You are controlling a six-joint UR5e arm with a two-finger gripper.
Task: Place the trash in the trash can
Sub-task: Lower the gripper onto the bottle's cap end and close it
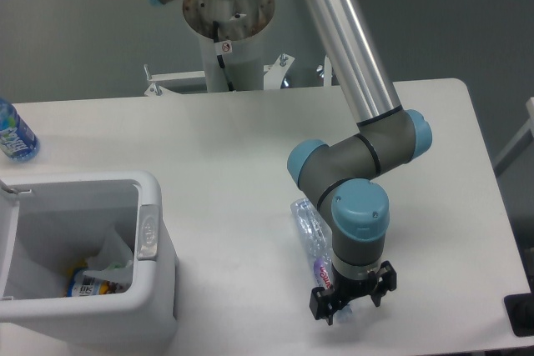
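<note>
The arm is reaching down over the near right part of the table (234, 139), and its gripper (352, 304) is hanging right above a crushed clear bottle (310, 229) that is lying flat there. The bottle's long axis is running from far-left to near-right, roughly along the line the wrist is following, so the far end is showing clearly beside the wrist while the near end with the coloured label is disappearing beneath the fingers. From this angle the black fingers are pointing down around that near end, and they are spread wide, not yet pinching the plastic. The trash can (154, 277) is sitting well apart at the near left, with its grey latch facing the arm; inside it a white crumpled wrapper (113, 254) and something with a printed label are already lying at the bottom. An upright blue-labelled bottle (14, 132) is standing at the far left edge, beyond the bin. The coming move is probably hinging on the fingers straddling the bottle across its narrow width, then carrying it leftward over the rim; a grip along the length would likely be slipping.
</note>
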